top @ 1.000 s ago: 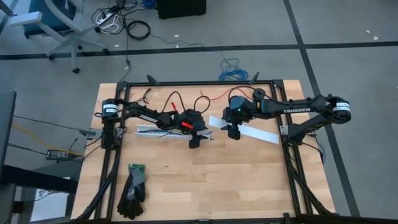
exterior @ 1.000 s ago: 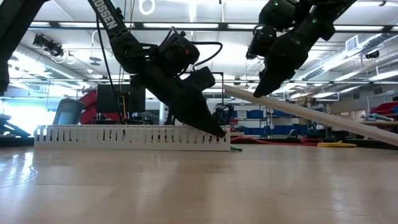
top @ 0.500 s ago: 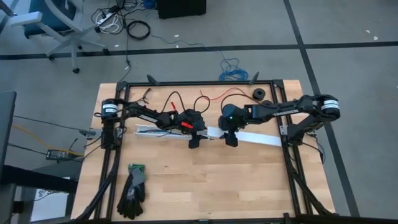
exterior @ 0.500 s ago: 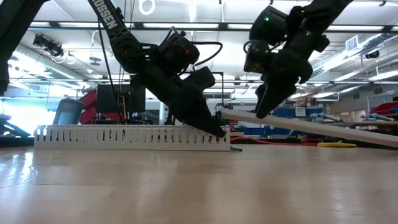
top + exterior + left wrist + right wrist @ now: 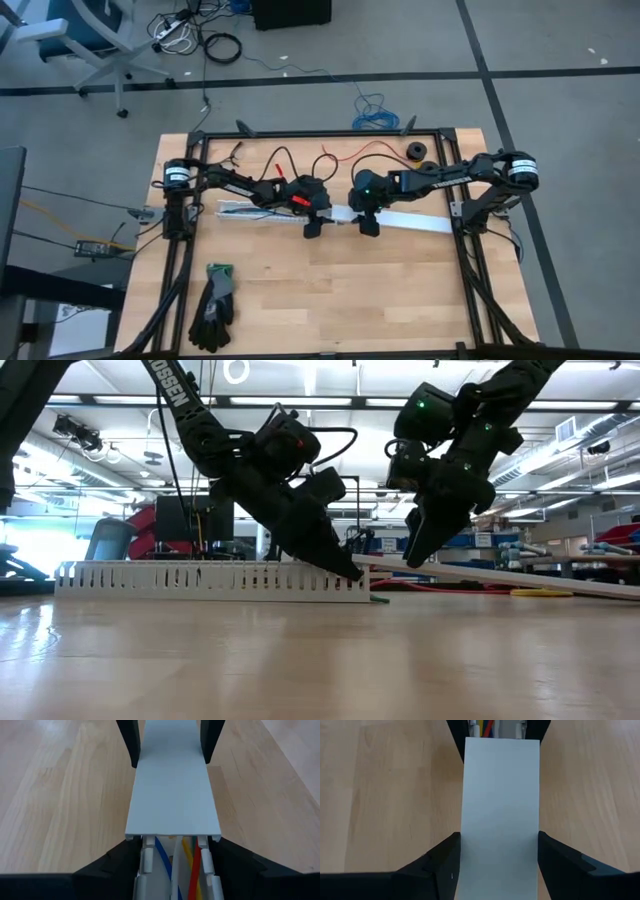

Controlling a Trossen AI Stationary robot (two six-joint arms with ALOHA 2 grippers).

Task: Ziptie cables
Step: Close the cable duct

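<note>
Inside white channel (image 5: 150, 865), cables (image 5: 189, 855); left hand (image 5: 172, 855) clamped on channel, right hand (image 5: 498, 845) on cover (image 5: 500, 805).

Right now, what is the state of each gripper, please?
Left gripper: closed on the white slotted channel, at its end.
Right gripper: closed on the flat white cover strip.

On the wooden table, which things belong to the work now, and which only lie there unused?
In use:
- white slotted plastic channel
- coloured thin wires inside it
- flat white lid strip
- left gripper, straddling the channel end
- right gripper, gripping the strip

Lying about:
- dark work gloves
- thin red wire
- small black ring
</note>
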